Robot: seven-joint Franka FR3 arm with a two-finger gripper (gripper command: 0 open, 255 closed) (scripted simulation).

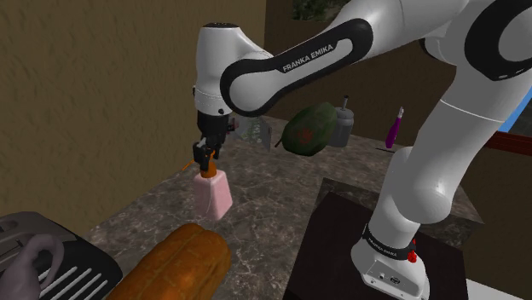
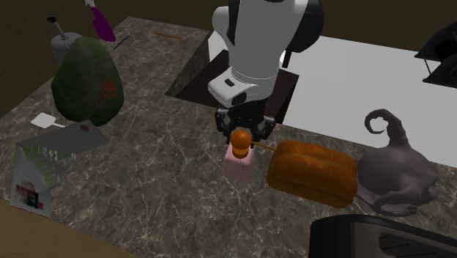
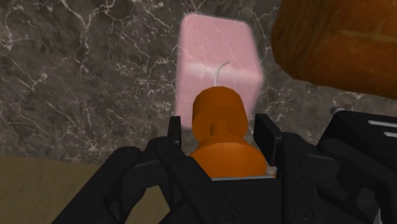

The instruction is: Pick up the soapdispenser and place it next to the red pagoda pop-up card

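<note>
White and folded, the card (image 2: 45, 167) lies at eight o'clock from the soap dispenser (image 2: 239, 163) in the second exterior view, well apart across the marbled counter (image 2: 154, 198). My gripper (image 2: 245, 136) is nearly closed, its fingers clasping the orange pump above the pink body. Held that high, the bottle may swing, so I'd lift straight, travel slowly, and set it down just beside the card. The loaf (image 2: 311, 172) sits near at three o'clock.
</note>
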